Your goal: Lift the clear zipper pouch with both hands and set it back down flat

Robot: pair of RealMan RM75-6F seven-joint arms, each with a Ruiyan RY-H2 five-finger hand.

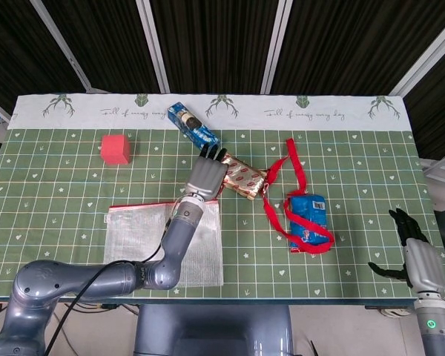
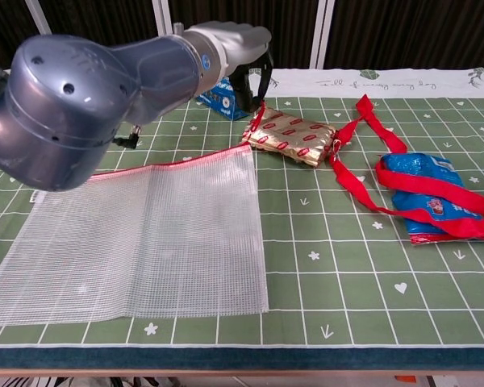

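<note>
The clear zipper pouch (image 1: 159,248) with its red zip edge lies at the front left of the green mat, and its far right corner is lifted off the mat in the chest view (image 2: 145,234). My left hand (image 1: 206,176) is raised above that corner, close to the gold packet, and holds the pouch by the red pull at the zip end; in the chest view the left hand (image 2: 234,44) hangs high with fingers pointing forward. My right hand (image 1: 414,252) is off the table's front right corner, fingers spread and holding nothing. The chest view does not show it.
A gold foil packet (image 1: 241,176) lies just right of the left hand. A blue box (image 1: 193,127) sits behind it. A red cube (image 1: 116,148) is at the far left. A blue packet (image 1: 308,221) wrapped in red ribbon (image 1: 293,167) lies to the right.
</note>
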